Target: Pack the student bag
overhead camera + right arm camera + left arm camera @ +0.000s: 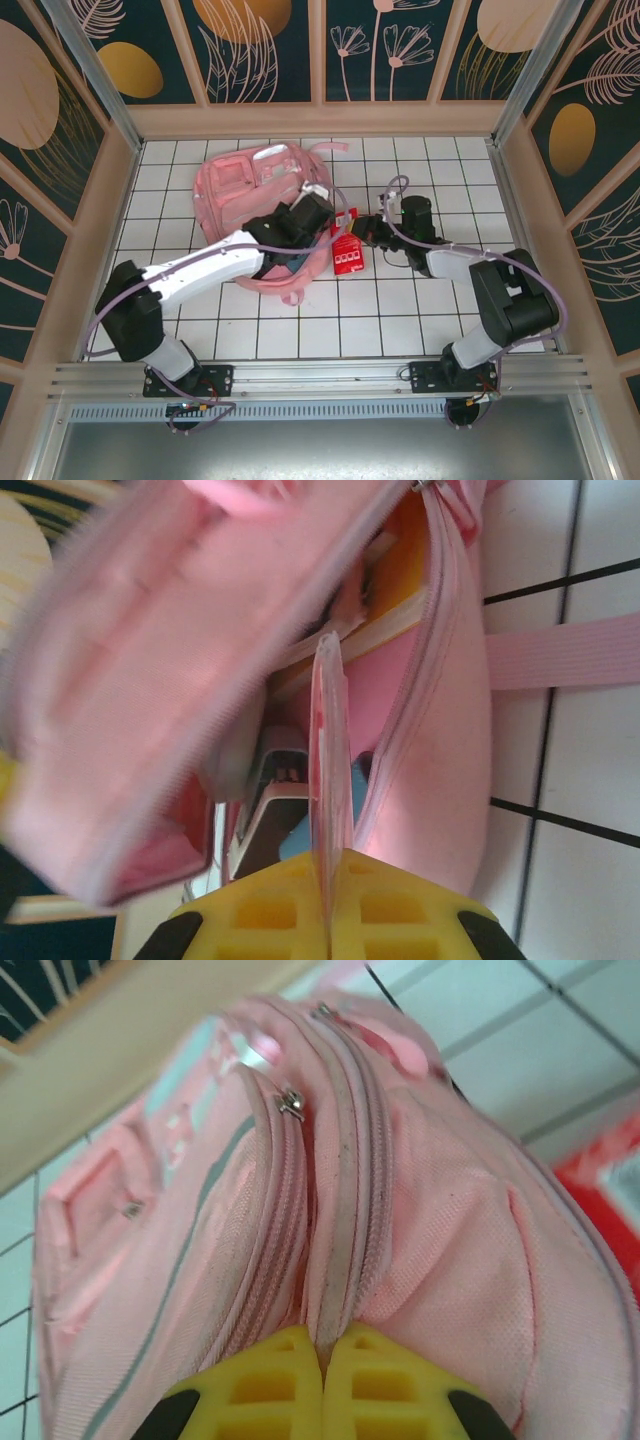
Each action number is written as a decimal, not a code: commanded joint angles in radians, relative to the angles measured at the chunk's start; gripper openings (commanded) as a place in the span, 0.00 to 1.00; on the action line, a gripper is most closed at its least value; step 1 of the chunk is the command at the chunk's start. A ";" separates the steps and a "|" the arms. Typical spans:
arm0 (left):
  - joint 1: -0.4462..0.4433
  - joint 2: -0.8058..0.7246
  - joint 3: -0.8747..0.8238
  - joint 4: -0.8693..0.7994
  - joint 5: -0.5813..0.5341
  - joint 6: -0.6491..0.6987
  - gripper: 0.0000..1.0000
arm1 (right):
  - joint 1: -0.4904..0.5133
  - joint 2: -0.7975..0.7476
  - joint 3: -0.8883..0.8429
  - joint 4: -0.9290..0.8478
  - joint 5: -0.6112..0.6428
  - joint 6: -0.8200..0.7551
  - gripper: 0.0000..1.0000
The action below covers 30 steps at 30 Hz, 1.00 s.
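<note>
Left gripper (322, 1385) pinches the student bag (430, 1190) by its zip. Right gripper (330, 910) squeezes a thin red packet (328, 740), edge-on in mid-frame, hard to make out.

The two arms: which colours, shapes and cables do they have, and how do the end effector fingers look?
Both the left arm and the right arm have bulky black joints, joined by white links. A pale lilac cable loops along each. The left end effector and right end effector have yellow fingers with square recesses and black corners.
</note>
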 commanded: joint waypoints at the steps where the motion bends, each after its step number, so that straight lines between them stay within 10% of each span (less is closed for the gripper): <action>1: -0.010 -0.061 0.084 0.035 -0.037 0.016 0.00 | 0.045 0.059 0.089 0.084 -0.073 0.034 0.00; 21: -0.010 -0.071 0.073 0.076 0.049 0.025 0.00 | 0.135 0.493 0.575 0.115 0.019 0.174 0.00; 30: -0.007 -0.078 0.024 0.090 0.016 0.028 0.00 | 0.132 0.451 0.566 -0.057 0.117 0.038 0.52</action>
